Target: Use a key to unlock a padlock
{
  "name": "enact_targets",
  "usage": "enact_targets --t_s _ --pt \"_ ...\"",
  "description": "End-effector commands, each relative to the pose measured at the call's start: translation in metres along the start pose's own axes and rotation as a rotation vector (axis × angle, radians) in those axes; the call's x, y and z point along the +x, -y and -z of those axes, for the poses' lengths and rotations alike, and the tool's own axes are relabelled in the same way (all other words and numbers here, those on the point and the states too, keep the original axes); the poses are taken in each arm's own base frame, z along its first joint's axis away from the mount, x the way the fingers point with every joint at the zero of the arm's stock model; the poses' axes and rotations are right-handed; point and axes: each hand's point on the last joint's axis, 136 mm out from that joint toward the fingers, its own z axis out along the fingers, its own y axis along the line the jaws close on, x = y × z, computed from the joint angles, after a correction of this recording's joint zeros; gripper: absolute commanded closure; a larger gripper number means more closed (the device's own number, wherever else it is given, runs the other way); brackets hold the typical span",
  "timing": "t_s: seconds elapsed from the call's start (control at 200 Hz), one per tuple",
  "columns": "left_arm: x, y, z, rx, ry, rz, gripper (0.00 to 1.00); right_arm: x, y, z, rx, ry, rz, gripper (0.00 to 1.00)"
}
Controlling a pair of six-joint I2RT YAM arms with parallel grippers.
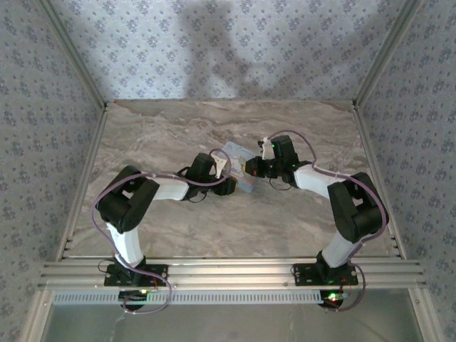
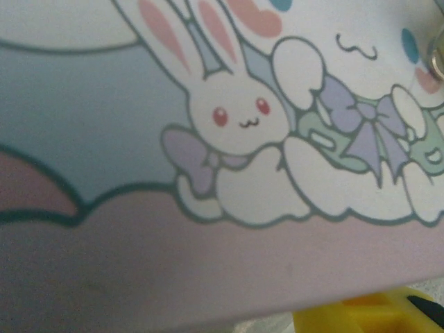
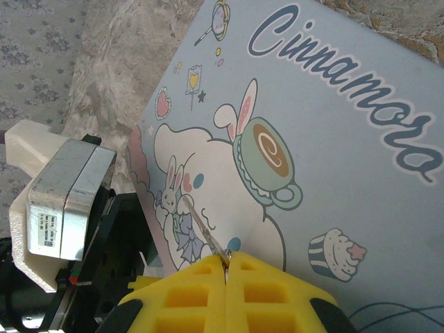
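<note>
Basically, table (image 1: 178, 128) was marbled, walls (image 1: 214, 50) floral-papered. Counted one pastel box (image 3: 333, 173) mid-table, one key (image 3: 207, 234), two grippers. Right gripper (image 3: 227, 267) pinched the key, tip over the box lid. Left gripper (image 1: 229, 173) was beside the box; its jaws were open, couldn't tell how far or whether they were moving.

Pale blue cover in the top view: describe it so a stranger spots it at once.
On the marble-patterned table, look to the middle, where the left arm and right arm meet. The pale blue cover sits between them, the key in the right tool pointing at it: the one pastel rectangle there, printed with cartoon bunnies and script lettering.
</note>
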Motion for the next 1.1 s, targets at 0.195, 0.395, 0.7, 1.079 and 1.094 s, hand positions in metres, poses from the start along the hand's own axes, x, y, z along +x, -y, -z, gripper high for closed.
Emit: enact_targets --t_s 0.195,0.395,0.7,1.079,1.094 --pt "-0.002 0.012 -0.015 -0.028 0.015 -0.084 0.55 0.002 0.002 -0.006 0.024 -0.016 0.001 1.00" --pt "-0.001 0.012 -0.020 -0.044 0.009 -0.101 0.58 0.003 0.003 -0.006 0.025 -0.019 0.001 1.00" --pt "-0.001 0.013 -0.023 -0.050 0.001 -0.116 0.65 0.003 0.002 -0.006 0.023 -0.018 0.004 1.00" --pt "-0.006 0.023 -0.014 -0.039 0.011 -0.120 0.75 -0.018 -0.024 0.016 -0.021 0.083 0.080 1.00" --pt "-0.006 0.024 -0.012 -0.035 0.011 -0.117 0.75 -0.019 -0.025 0.019 -0.021 0.091 0.087 1.00"
